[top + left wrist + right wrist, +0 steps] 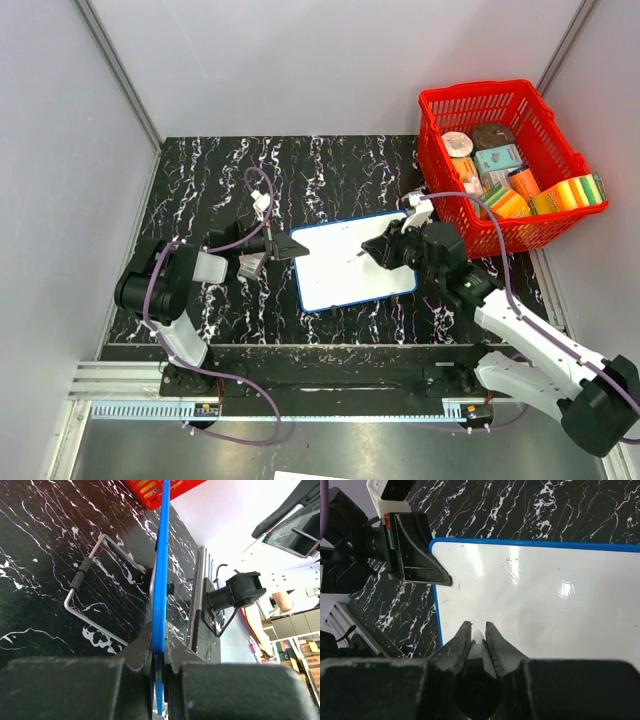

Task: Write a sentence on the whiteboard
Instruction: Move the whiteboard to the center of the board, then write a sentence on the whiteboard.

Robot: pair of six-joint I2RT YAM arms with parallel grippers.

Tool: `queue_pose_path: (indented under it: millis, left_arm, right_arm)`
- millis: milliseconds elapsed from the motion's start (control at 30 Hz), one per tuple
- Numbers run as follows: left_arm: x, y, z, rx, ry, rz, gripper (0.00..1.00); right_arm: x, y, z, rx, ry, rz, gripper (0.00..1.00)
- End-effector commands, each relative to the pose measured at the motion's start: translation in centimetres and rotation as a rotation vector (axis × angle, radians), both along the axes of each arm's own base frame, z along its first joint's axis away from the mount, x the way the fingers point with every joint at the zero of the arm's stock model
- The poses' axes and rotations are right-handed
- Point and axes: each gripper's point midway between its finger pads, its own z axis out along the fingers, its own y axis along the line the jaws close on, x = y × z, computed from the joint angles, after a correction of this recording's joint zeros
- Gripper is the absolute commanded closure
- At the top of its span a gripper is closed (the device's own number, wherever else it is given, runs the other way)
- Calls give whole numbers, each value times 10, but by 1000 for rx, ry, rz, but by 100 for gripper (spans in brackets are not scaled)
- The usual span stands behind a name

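Presently the whiteboard (340, 275) lies mid-table, bare, with no writing showing. The left gripper (283, 245) is clamped shut on its blue rim, steadying it. The right gripper (372, 252) is closed around a marker (478, 636), the tip just ahead of its fingers and over the middle of the board. Step, I judge: first stroke pending. The next move calls for lowering the tip to light contact.

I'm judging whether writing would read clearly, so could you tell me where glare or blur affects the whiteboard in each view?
Top external: the whiteboard is evenly lit. Right wrist: three glare patches on it; the right gripper and its marker are dark and soft. Left wrist: board edge-on in the left gripper, rim sharp, background washed out.
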Motion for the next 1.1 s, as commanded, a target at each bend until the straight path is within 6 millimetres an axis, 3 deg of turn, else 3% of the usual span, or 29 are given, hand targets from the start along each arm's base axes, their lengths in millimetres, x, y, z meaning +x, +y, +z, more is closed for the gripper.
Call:
queue_pose_path:
  millis: [0, 133, 333, 500, 833, 1067]
  left_arm:
    - [8, 1, 8, 10, -114, 0, 100]
    - [8, 3, 2, 14, -110, 32, 100]
    - [6, 3, 1, 17, -118, 66, 100]
    - [1, 4, 1, 24, -116, 74, 100]
    - [0, 4, 3, 21, -117, 66, 100]
    - [0, 4, 3, 21, -121, 65, 100]
  right_arm:
    - [15, 9, 31, 39, -100, 0, 100]
    - [28, 14, 39, 33, -132, -10, 100]
    - [46, 21, 72, 51, -241, -46, 100]
    - [50, 40, 87, 27, -329, -73, 100]
    - [49, 80, 76, 6, -419, -63, 100]
    - [53, 92, 61, -35, -424, -90, 100]
